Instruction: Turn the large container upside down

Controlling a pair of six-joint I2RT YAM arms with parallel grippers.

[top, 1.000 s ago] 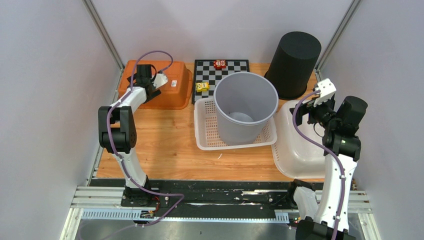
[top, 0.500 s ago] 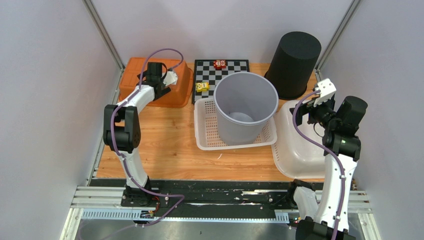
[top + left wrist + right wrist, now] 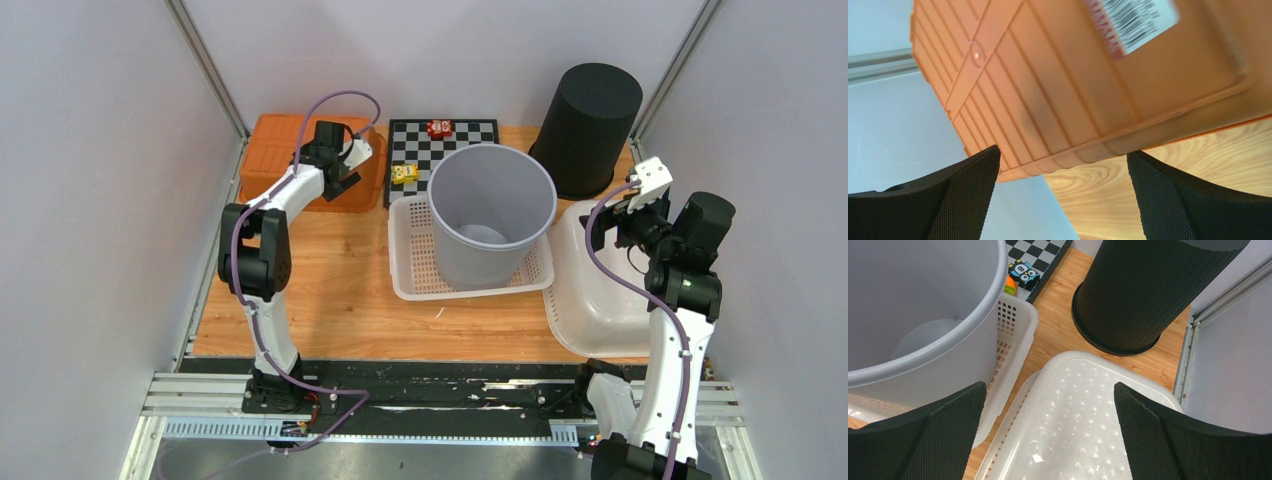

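Target is the grey bucket (image 3: 485,262). It stands upright, mouth up, inside the white perforated basket (image 3: 415,272) mid-bench, so nothing is flipped yet.

Risks as I read them:
- The bucket sits in the basket. Tip it sideways and the base will likely drag or lever the basket along. Lift it clear first.
- The wall is smooth and tapered and the rim is thin. A pinch by one tool on the rim could slip once the weight swings over.
- Tight surroundings: black bin (image 3: 590,125) behind right, inverted white tub (image 3: 590,300) just beside the basket, chessboard (image 3: 470,132) with small pieces right behind. A wide swing clips one of them.
- A flipped bucket landing back on the basket edge would sit tilted.

Tools:
- Left tool (image 3: 1063,155): spread wide, holding nothing. It's over the inverted orange tub (image 3: 275,150), well apart from the bucket. No contact visible.
- Right tool (image 3: 1048,390): spread wide, also empty. It hangs above the white tub, near the bucket's rim but not touching.
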